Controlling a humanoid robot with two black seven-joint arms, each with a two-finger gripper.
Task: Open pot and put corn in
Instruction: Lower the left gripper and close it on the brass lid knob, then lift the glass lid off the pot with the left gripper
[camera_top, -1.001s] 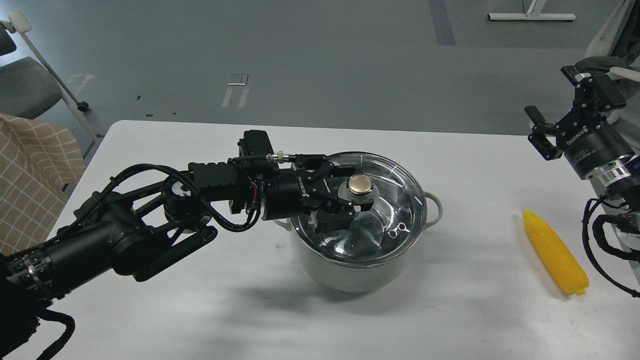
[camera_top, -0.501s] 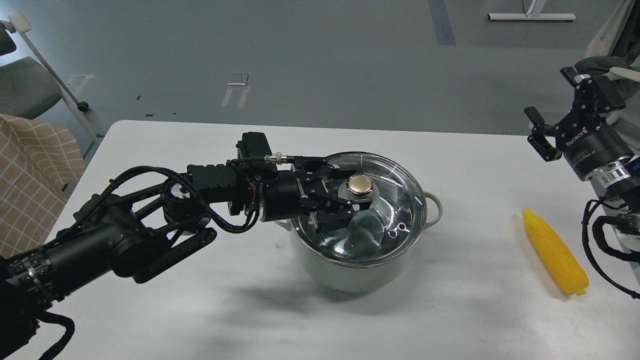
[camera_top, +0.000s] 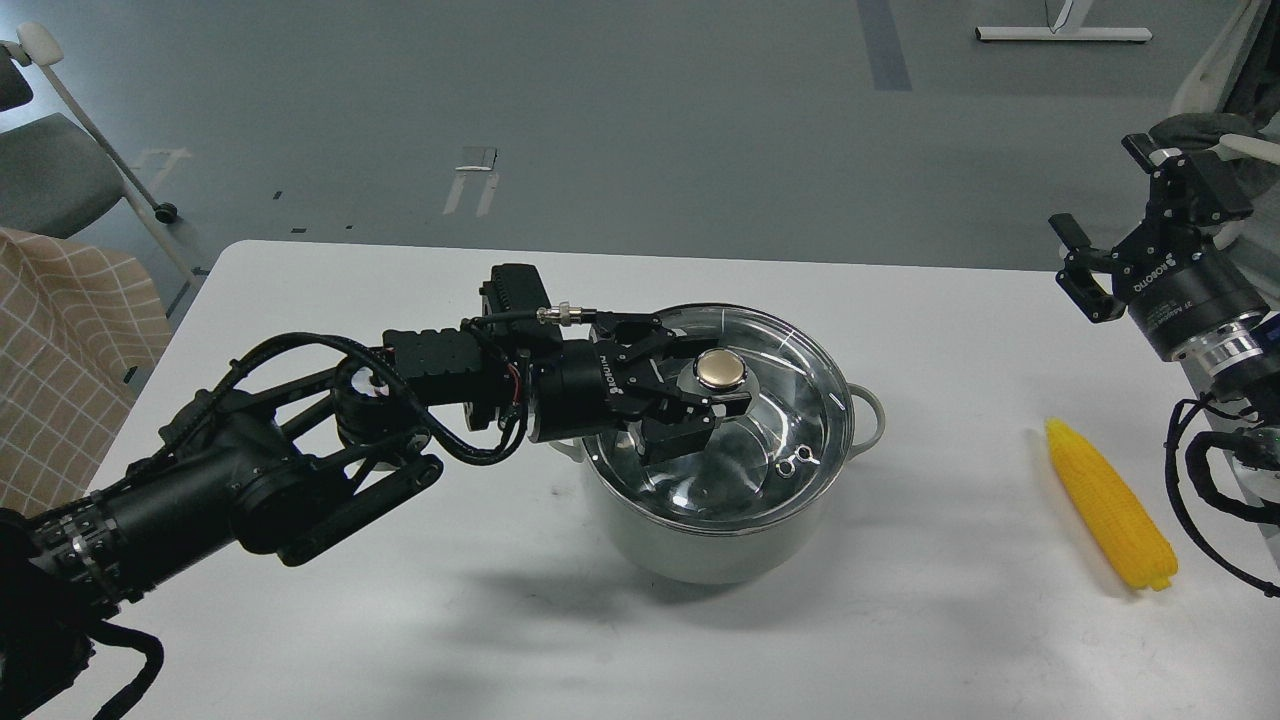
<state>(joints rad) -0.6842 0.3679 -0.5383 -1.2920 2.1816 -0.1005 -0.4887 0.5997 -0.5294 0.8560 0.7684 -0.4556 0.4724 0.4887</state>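
The left gripper (camera_top: 722, 395) pinches the knob (camera_top: 721, 369) of the glass lid (camera_top: 760, 440) atop the pot (camera_top: 700, 545); the corn (camera_top: 1110, 517) lies well right (right gripper (camera_top: 1115, 240) spread, aloft).

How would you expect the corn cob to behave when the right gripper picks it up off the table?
The corn is rounded and tapered, so a nudge would probably roll it in an arc. Its ridged kernels should help grip. It looks stiff, likely staying straight when lifted.
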